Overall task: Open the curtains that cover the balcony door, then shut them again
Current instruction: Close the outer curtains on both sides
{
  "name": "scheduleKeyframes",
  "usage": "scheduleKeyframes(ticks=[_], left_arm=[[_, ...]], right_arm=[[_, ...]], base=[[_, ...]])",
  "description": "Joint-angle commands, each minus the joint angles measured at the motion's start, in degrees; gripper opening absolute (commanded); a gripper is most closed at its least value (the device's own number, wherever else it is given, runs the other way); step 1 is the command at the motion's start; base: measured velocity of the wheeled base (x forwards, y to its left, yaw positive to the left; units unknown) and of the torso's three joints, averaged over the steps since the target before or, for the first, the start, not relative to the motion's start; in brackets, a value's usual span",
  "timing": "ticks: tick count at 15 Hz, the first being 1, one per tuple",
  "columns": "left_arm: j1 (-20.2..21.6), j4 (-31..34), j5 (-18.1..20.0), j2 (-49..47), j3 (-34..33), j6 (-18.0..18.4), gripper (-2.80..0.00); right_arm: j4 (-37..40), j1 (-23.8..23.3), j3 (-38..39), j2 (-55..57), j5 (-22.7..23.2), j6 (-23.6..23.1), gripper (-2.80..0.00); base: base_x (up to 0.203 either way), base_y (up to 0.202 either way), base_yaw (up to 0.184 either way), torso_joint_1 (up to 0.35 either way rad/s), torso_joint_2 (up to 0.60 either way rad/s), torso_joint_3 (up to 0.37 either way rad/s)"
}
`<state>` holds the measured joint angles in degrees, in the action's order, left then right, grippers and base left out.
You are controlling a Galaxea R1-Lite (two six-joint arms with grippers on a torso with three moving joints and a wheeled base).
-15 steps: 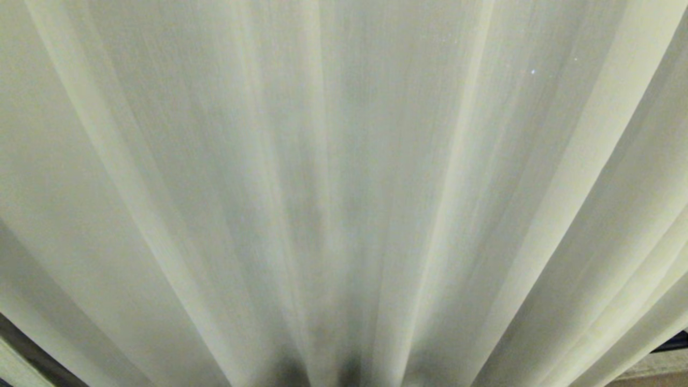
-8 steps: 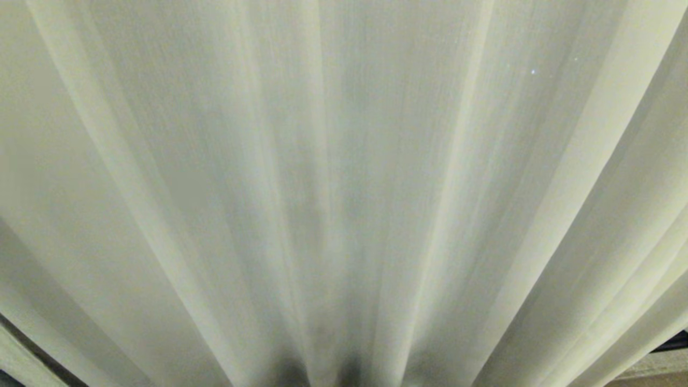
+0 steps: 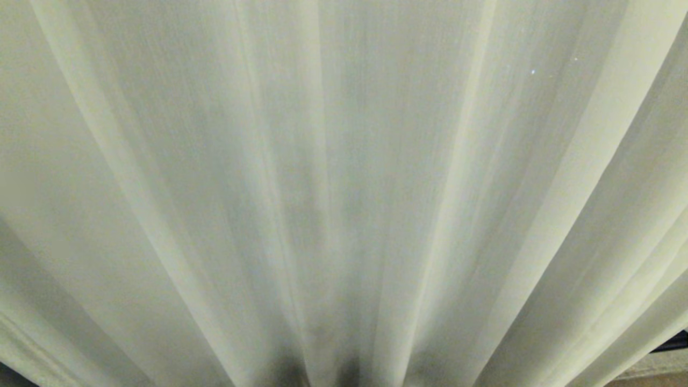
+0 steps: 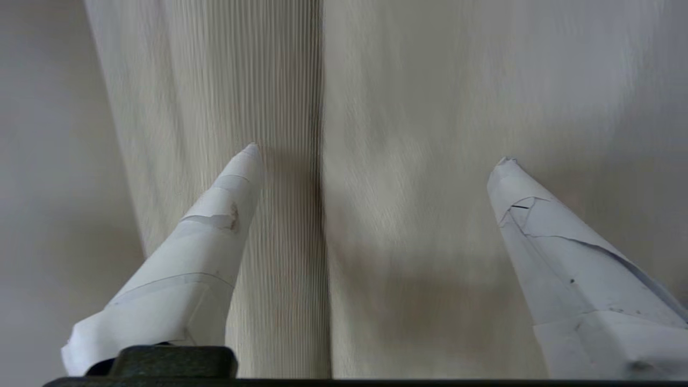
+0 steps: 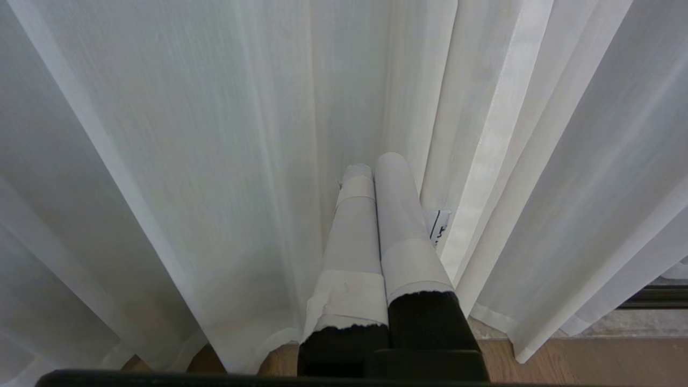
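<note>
Our left gripper (image 4: 376, 153) is spread wide, the curtains (image 4: 408, 107) hanging right ahead between its taped fingertips, nothing pinched. Our right gripper (image 5: 376, 161) sits pressed together, tips tucked into the sheer folds.

This looks like a room in a home. Long cream curtains (image 3: 344, 177) hang in soft vertical folds down to a wooden floor (image 5: 591, 360), with a thinner sheer layer among them. At the floor's edge there is a pale stone sill (image 5: 634, 322) and a dark frame (image 5: 653, 295) behind the fabric.
</note>
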<state>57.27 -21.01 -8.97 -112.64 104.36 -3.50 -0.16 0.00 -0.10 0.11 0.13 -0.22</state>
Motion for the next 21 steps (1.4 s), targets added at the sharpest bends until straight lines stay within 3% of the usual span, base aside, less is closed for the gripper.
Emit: scheduleKeyframes(ticks=[1,3,4,9,14,17,21], left_arm=[[0.0,0.5,0.0,6.9,-7.7,-0.7,0.0],[0.1,2.8,1.4,12.4,-14.8,-2.5,0.0],[0.7,4.3,3.9,14.0,-16.8,-3.7,0.0],[5.1,8.7,14.4,13.6,-15.0,-5.8,0.0],[8.6,9.1,13.7,13.4,-13.9,-5.6,0.0],[9.6,9.2,10.3,14.0,-14.1,-5.6,0.0],[11.5,9.2,10.8,13.2,-14.1,-5.5,0.0]], right_arm=[[0.0,0.0,0.0,0.0,0.0,0.0,-2.8],[0.0,0.0,0.0,0.0,0.0,0.0,-2.8],[0.0,0.0,0.0,0.0,0.0,0.0,-2.8],[0.0,0.0,0.0,0.0,0.0,0.0,-2.8],[0.0,0.0,0.0,0.0,0.0,0.0,-2.8],[0.0,0.0,0.0,0.0,0.0,0.0,-2.8],[0.0,0.0,0.0,0.0,0.0,0.0,-2.8]], base=[[0.0,0.0,0.0,0.0,0.0,0.0],[0.0,0.0,0.0,0.0,0.0,0.0],[0.0,0.0,0.0,0.0,0.0,0.0],[0.0,0.0,0.0,0.0,0.0,0.0],[0.0,0.0,0.0,0.0,0.0,0.0],[0.0,0.0,0.0,0.0,0.0,0.0],[0.0,0.0,0.0,0.0,0.0,0.0]])
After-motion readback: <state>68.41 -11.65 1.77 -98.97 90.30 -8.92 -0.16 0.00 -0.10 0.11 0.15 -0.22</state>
